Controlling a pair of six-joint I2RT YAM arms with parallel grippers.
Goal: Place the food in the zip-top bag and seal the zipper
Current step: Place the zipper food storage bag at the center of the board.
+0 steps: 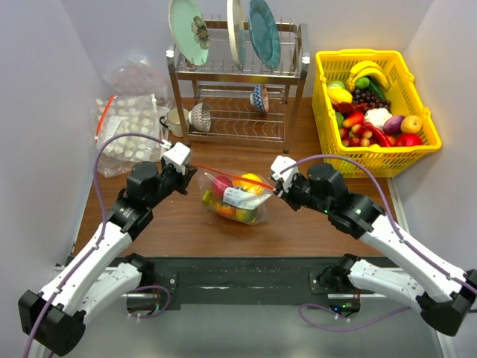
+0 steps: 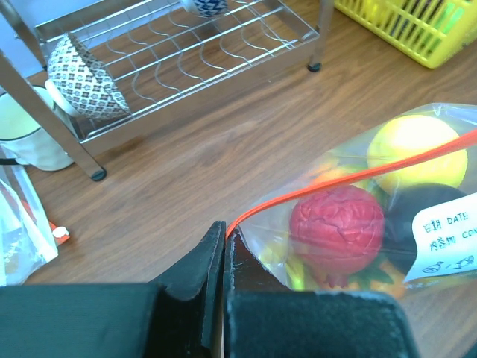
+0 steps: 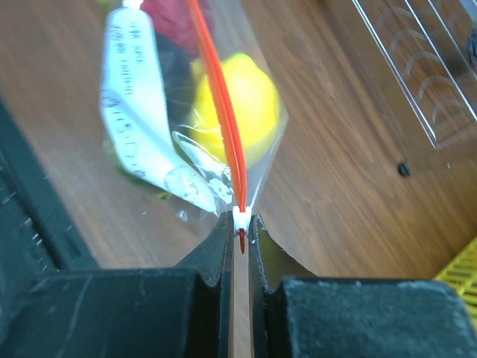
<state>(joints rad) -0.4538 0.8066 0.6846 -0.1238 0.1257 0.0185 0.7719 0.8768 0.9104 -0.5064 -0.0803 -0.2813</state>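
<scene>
Over your wooden table (image 1: 298, 224), the zip-top bag (image 1: 237, 198) hangs between the two arms with the food (image 1: 252, 181) inside it. Your left gripper (image 1: 189, 171) is pinched shut on one end of the red zipper (image 1: 235, 179), and your right gripper (image 1: 274, 186) is pinched shut on the other.

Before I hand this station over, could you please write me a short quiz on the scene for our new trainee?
1. True or false: the zip-top bag is empty.
2. Multiple choice: the left tool is A) open above the bag; B) shut on one end of the zipper; C) out of every view.
3. Short answer: on which arm's side does the yellow basket stand?

Key
1. False: the food is inside it.
2. B; the right tool pinches the other end.
3. The right arm's side.
</scene>
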